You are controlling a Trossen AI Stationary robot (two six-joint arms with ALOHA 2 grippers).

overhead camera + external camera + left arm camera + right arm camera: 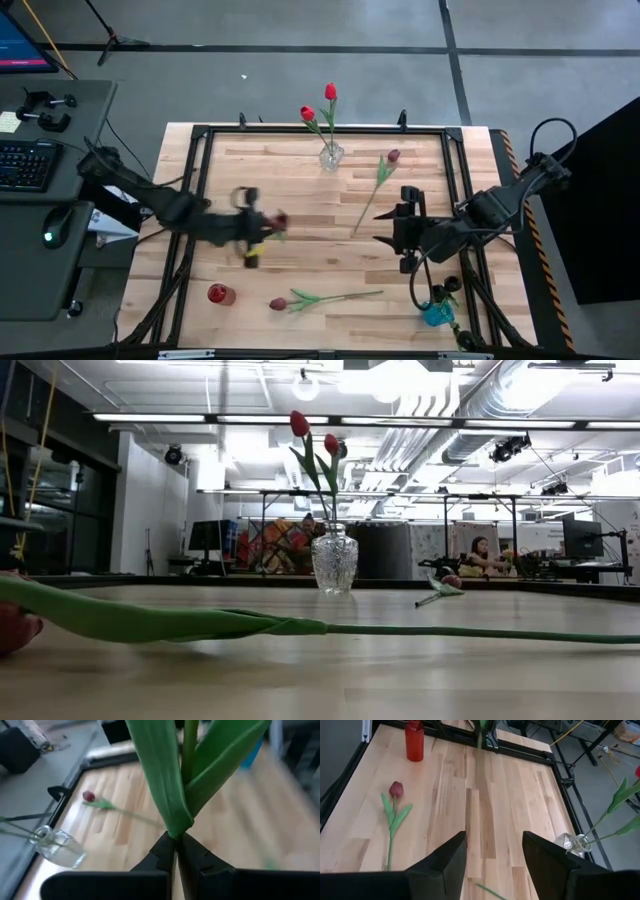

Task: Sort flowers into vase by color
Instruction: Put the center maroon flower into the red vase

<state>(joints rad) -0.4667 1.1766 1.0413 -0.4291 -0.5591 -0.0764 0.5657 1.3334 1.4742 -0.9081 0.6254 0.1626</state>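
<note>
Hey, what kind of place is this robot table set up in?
Probably a robotics lab or open workshop: exposed ceiling ducts overhead, benches with monitors behind the wooden table, and a keyboard on a side desk.

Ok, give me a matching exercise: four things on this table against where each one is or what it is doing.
Things:
1. glass vase
2. left gripper
3. right gripper
4. red bottle

States:
A. open, holding nothing
B. holds two red tulips, at the table's far edge
C. shut on a flower stem
D. stands at the near left of the table

Pairs: 1-B, 2-C, 3-A, 4-D
</note>
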